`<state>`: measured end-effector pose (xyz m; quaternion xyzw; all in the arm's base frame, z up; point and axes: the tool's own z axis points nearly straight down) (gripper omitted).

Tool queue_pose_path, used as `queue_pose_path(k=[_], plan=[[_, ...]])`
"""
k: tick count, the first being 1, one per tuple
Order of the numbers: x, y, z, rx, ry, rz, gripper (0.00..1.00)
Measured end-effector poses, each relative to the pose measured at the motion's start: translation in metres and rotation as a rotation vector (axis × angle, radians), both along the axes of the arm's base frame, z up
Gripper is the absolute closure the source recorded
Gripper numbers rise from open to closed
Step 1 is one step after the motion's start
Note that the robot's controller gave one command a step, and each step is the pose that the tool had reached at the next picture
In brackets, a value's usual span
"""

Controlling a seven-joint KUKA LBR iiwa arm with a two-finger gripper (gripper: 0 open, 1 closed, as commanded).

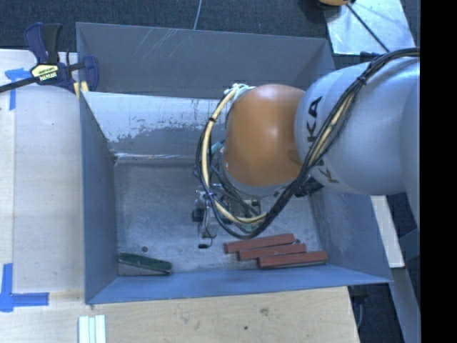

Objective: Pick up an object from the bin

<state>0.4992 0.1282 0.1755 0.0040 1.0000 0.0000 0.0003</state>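
Cables (211, 131) and the orange wrist cover (260, 134) half hid your pincer (206, 229), so you could not tell how wide it stood or whether it gripped anything; it hung low over the bin (96, 191) floor just left of the reddish-brown sticks (275, 251), well apart from the dark green strip (145, 264).

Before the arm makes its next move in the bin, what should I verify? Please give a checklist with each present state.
1. Things left to pick: ok. Reddish-brown bars and a dark green flat piece lie by the near wall.
2. Pincer above a thing: not ok. It appears to be over bare floor, just left of the bars.
3. Something in the pincer: cannot tell.
4. Room to the walls of the bin: ok. The pincer is away from all four.
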Motion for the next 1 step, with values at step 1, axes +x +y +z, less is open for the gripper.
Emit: queue_pose_path(k=[1], plan=[[-0.0092, -0.0032, 0.0579, 0.0, -0.002, 0.008, 1.0]])
